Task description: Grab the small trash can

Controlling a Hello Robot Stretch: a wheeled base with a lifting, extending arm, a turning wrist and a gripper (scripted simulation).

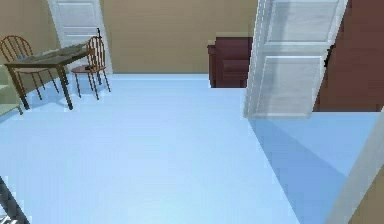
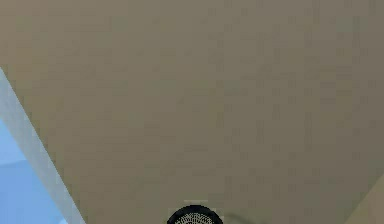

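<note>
A pale blue floor (image 1: 150, 140) stretches ahead in the forward view, toward a tan back wall (image 1: 160, 35). In the arm side view a bare beige wall (image 2: 210, 100) stands close, with a strip of blue floor (image 2: 20, 180) at the lower left. A small dark round object (image 2: 194, 216) sits at that view's bottom edge.
A dark wooden table (image 1: 50, 62) with two wooden chairs (image 1: 92, 58) stands at the far left. A white door (image 1: 78, 22) is behind them. A dark red armchair (image 1: 230, 62) sits by the back wall. An open white panelled door (image 1: 290, 60) juts in at right.
</note>
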